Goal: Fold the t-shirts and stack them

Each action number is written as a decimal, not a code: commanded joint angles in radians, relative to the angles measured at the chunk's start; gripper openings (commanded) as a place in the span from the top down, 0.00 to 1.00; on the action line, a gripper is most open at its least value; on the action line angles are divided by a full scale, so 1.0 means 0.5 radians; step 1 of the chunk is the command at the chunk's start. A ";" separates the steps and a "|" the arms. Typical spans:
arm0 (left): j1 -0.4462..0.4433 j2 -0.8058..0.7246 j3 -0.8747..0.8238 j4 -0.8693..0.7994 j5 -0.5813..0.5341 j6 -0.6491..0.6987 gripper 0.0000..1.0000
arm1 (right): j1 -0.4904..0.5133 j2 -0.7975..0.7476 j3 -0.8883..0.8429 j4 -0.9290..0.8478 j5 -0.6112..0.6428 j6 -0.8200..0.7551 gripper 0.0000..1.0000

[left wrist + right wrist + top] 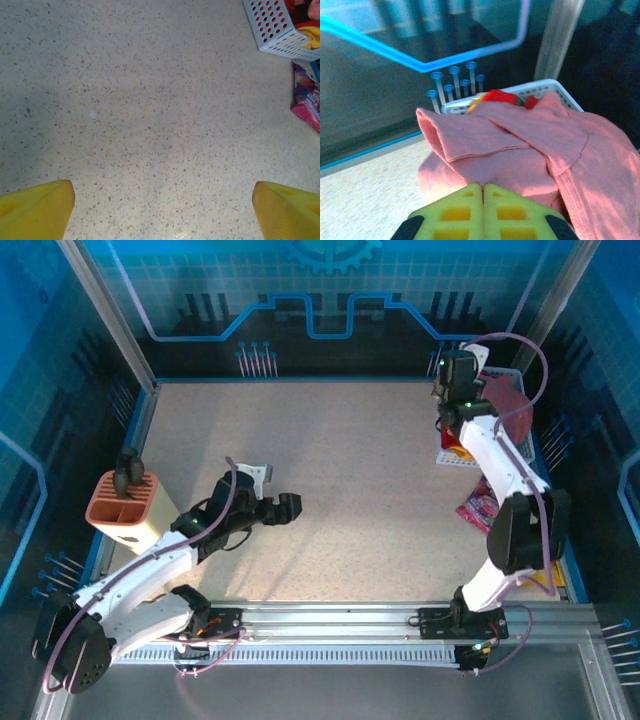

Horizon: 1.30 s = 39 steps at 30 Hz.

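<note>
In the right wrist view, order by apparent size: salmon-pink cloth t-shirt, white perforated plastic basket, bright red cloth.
Largest: salmon-pink cloth t-shirt, nearest the camera.
Then white perforated plastic basket, partly hidden.
Smallest: bright red cloth.

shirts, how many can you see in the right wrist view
3: pink shirt in front, at the right gripper; red shirt and a bit of a yellow one in the basket behind. More may be hidden.
</note>
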 commanded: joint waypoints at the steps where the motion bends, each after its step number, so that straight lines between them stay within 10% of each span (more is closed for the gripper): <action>1: 0.069 0.000 0.070 -0.066 0.090 -0.010 0.07 | 0.201 -0.277 -0.115 0.427 0.075 -0.385 1.00; 13: 0.494 -0.011 0.260 -0.341 0.323 0.011 0.05 | 0.797 -0.762 -0.621 0.236 -1.221 -0.847 0.89; 24: 0.534 0.066 0.320 -0.434 0.363 -0.012 0.06 | 0.931 -0.635 -0.985 0.128 -1.162 -0.560 0.98; 39: 0.450 0.296 0.341 -0.348 0.445 -0.109 0.11 | 1.043 -0.579 -0.509 -0.161 -1.006 -0.475 0.87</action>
